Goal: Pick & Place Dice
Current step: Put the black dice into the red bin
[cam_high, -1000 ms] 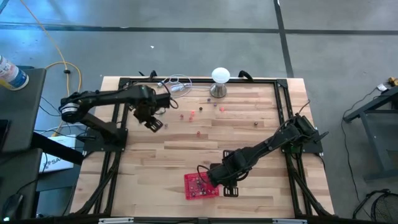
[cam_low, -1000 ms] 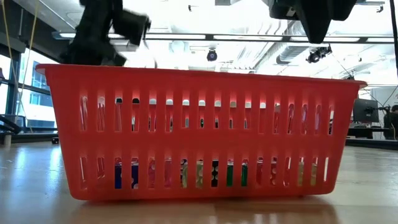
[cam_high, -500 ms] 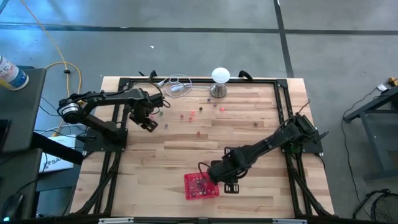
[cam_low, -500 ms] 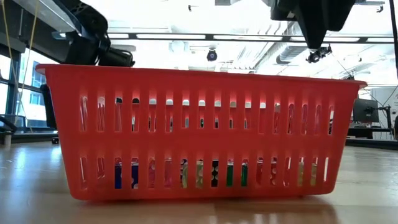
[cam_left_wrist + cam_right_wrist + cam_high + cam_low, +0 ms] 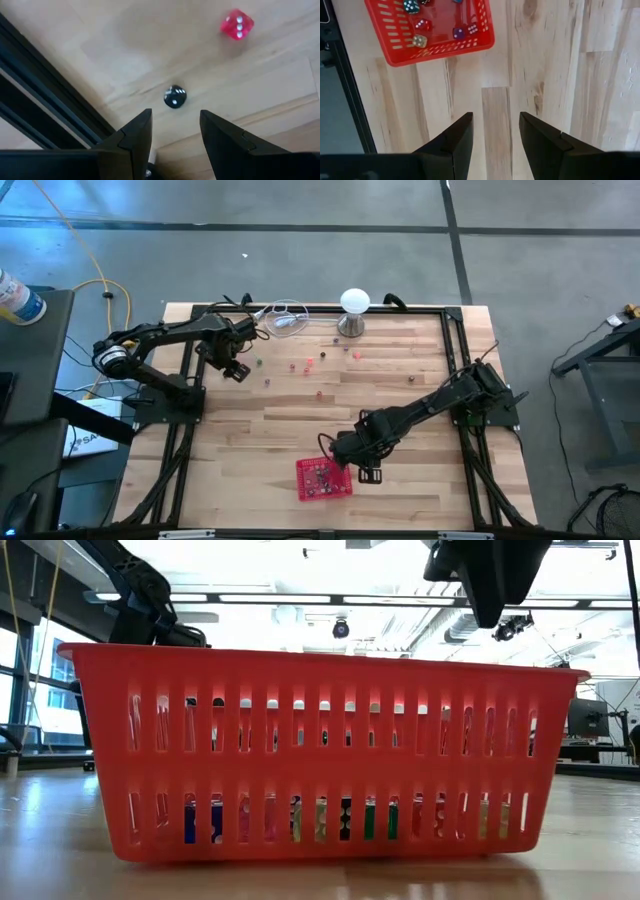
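Dice: tiny cubes with white pips, mixed colours. Landmark: red basket (image 5: 323, 478), slotted plastic walls, at the near edge of the table (image 5: 420, 380).

Inside the basket: seven dice (image 5: 419, 24) countable in the right wrist view (teal, red, cream, purple, pink, two partly cut off); more may sit out of frame.

Right gripper (image 5: 345, 461) hovers just beside the basket's right rim, fingers (image 5: 457, 137) parted, nothing between them, over bare wood.

Farther from the basket: loose dice scattered across the table's far half, exact count unclear. Left gripper (image 5: 238, 360) hangs at the far left, jaws apart and empty, over one dark die (image 5: 175, 96); one red die (image 5: 237, 24) lies beyond it.

White ball-topped stand (image 5: 354, 311) at the far edge.
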You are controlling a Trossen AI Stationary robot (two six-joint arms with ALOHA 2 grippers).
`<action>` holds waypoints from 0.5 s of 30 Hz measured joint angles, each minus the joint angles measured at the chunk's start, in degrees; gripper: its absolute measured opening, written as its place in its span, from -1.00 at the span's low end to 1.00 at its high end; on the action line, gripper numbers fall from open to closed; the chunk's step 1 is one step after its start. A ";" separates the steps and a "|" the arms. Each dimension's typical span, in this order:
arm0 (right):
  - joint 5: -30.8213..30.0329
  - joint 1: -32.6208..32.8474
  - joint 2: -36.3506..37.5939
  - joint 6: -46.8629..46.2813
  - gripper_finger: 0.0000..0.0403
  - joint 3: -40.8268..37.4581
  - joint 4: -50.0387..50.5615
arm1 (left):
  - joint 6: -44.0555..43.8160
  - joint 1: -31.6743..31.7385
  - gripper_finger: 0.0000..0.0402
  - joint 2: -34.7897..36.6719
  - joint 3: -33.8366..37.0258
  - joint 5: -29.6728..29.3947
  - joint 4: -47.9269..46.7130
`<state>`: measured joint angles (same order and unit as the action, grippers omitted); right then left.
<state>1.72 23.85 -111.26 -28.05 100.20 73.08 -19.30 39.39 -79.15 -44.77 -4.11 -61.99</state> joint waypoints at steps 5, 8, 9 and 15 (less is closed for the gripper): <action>0.08 -0.58 0.00 0.55 -0.26 0.00 0.02 | 1.26 1.45 -0.21 0.00 0.05 1.31 0.76; 0.12 -0.97 0.00 0.93 -0.26 0.00 0.00 | 1.03 1.50 -0.21 -0.02 0.52 1.37 0.91; 0.13 -1.08 0.00 1.03 -0.26 0.00 -0.01 | 1.03 1.50 -0.21 -0.06 0.51 1.37 1.03; -0.11 -1.47 0.00 1.51 -0.26 0.00 -0.18 | 0.24 1.50 -0.21 -0.11 0.51 1.44 1.02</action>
<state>1.61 22.38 -111.26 -26.55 100.20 72.90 -19.06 40.88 -79.26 -44.26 -2.67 -60.97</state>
